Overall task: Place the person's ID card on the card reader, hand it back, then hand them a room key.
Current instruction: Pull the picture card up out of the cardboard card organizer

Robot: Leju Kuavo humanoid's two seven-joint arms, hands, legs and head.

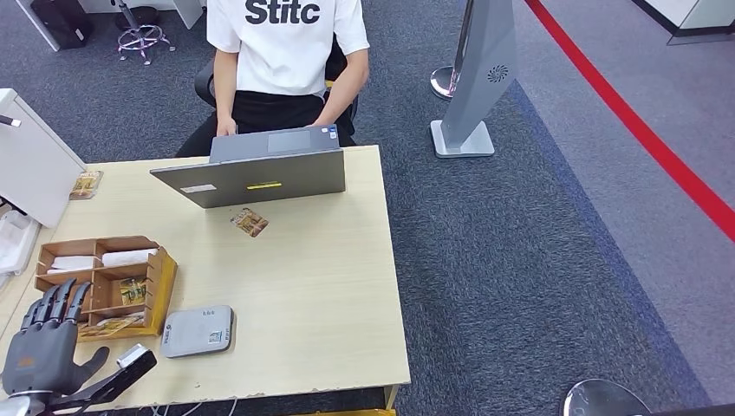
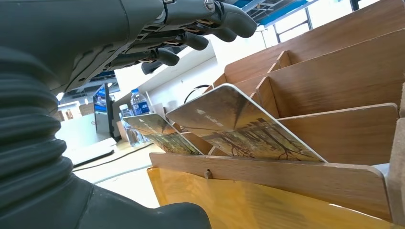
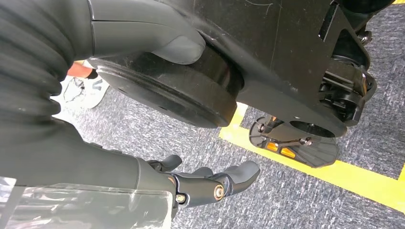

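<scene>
The left hand (image 1: 43,347) hovered at the near left corner of the wooden table (image 1: 329,295), just in front of the wooden organizer (image 1: 104,286), with its fingers (image 1: 56,305) held straight and together, pointing toward the compartments, and its thumb (image 1: 91,362) spread to the side; it held nothing. From the left wrist view the same hand (image 2: 143,38) stretched above the organizer's front slot (image 2: 267,174), fingers lightly curved and apart from the two printed cards (image 2: 239,126) leaning in that slot (room keys, by the look of them, though the print was too small to read). The ID card (image 1: 250,222) lay flat on the table just in front of the grey laptop (image 1: 260,173), well apart from the hand. The grey card reader (image 1: 198,330) sat near the table's front edge, just beside the organizer. A person in a white T-shirt (image 1: 286,35) sat behind the laptop with both hands by his lap. Another printed card (image 1: 86,184) lay at the far left of the table beside a white box (image 1: 30,165). The right hand (image 3: 210,183) hung low over grey carpet (image 3: 286,200) crossed by a yellow floor line (image 3: 363,179), its fingers loosely open and empty.
</scene>
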